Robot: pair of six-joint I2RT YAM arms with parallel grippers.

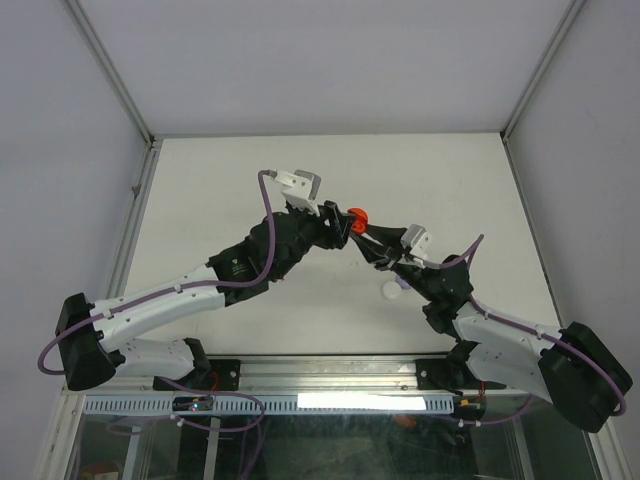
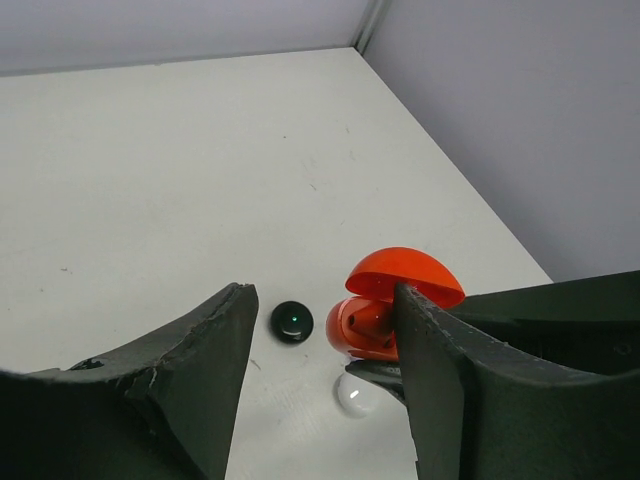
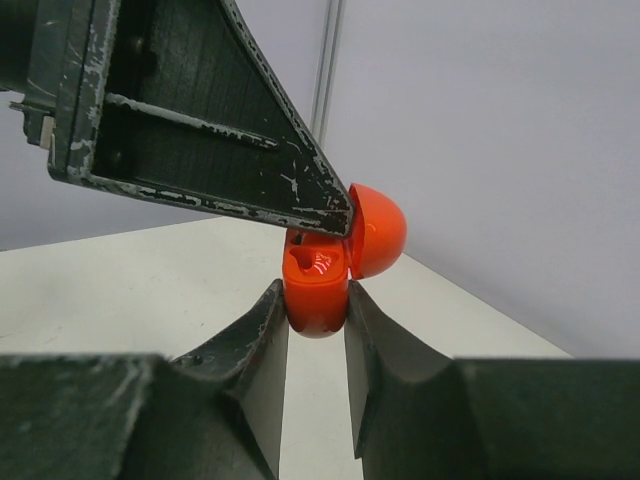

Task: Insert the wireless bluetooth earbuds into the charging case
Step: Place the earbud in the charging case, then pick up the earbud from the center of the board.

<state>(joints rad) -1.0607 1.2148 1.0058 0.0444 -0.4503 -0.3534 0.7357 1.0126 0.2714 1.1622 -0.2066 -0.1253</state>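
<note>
My right gripper (image 3: 315, 300) is shut on the lower half of a red round charging case (image 3: 318, 290), held up above the table with its domed lid (image 3: 378, 232) flipped open. My left gripper (image 2: 322, 300) hangs open over the case, and one of its fingers (image 3: 200, 120) reaches down to the case's open top by the hinge. Nothing lies between the left fingers. The wells (image 2: 368, 318) inside the case look glossy red. I cannot tell whether an earbud sits in them. No loose earbuds show. From above, the case (image 1: 357, 216) sits where both grippers meet.
A small black round case (image 2: 292, 321) and a white round case (image 2: 356, 396) lie on the white table (image 2: 180, 160) under the grippers. The white case (image 1: 392, 289) shows beside the right arm. Grey walls close in the table at the back and sides.
</note>
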